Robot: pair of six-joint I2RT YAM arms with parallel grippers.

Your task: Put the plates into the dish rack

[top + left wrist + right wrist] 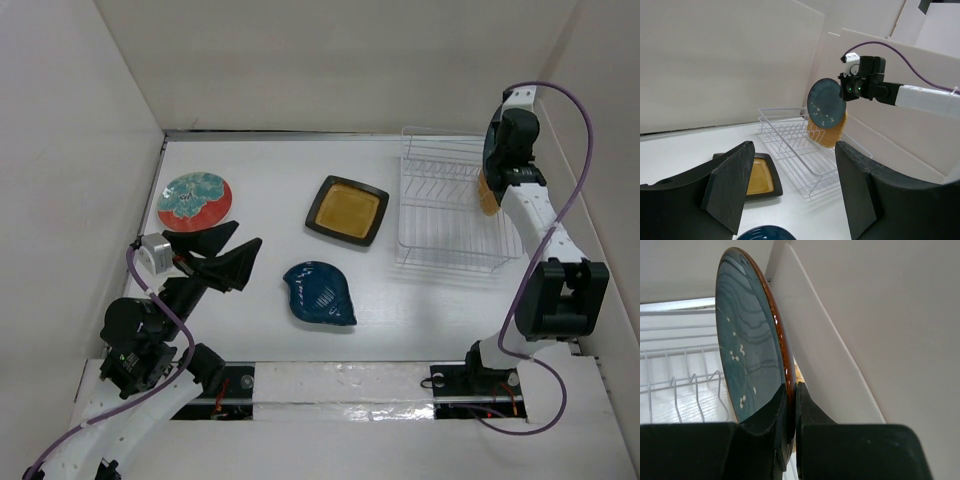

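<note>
The round grey-teal plate [826,104] hangs on edge over the right side of the dish rack [440,215]. The right arm's jaws are clenched on its rim, and held upright like that it can likely drop straight into a slot. Just beside it an orange plate [834,134] stands in the rack (partly hidden by the held one). Out on the desk [270,170] lie the mustard square plate [347,210], the blue leaf-shaped plate [320,293] and the red-rimmed floral plate [195,200], flat and apart. The left arm's jaws stand spread, holding nothing, near the floral plate, which is probably its next pick.
</note>
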